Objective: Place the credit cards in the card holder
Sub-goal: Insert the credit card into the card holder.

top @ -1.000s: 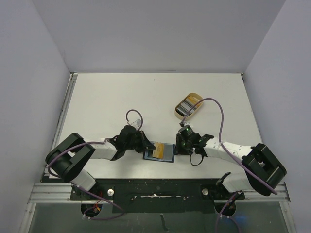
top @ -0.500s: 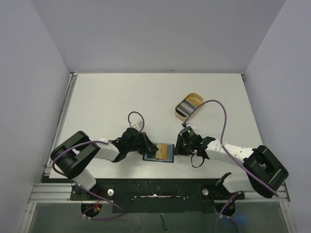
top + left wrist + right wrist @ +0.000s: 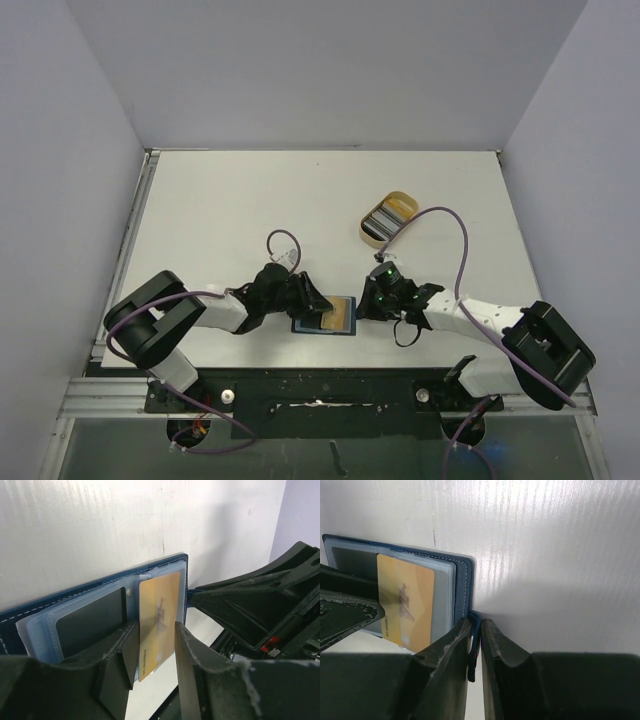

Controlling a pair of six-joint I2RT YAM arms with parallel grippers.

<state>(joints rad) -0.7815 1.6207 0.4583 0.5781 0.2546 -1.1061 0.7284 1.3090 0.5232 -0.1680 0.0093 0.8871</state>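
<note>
Left fingers let go of gold card (lengthwise into card holder) | right fingers pinch it

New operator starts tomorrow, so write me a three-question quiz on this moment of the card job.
1. True or false: the left gripper grips the gold card.
2. What does the right gripper pinch? A a black card; B the card holder by its edge; C nothing.
3. Fill in: the spare cards lie in the tan ___.

Key: 1 false. 2 B. 3 dish.
</note>
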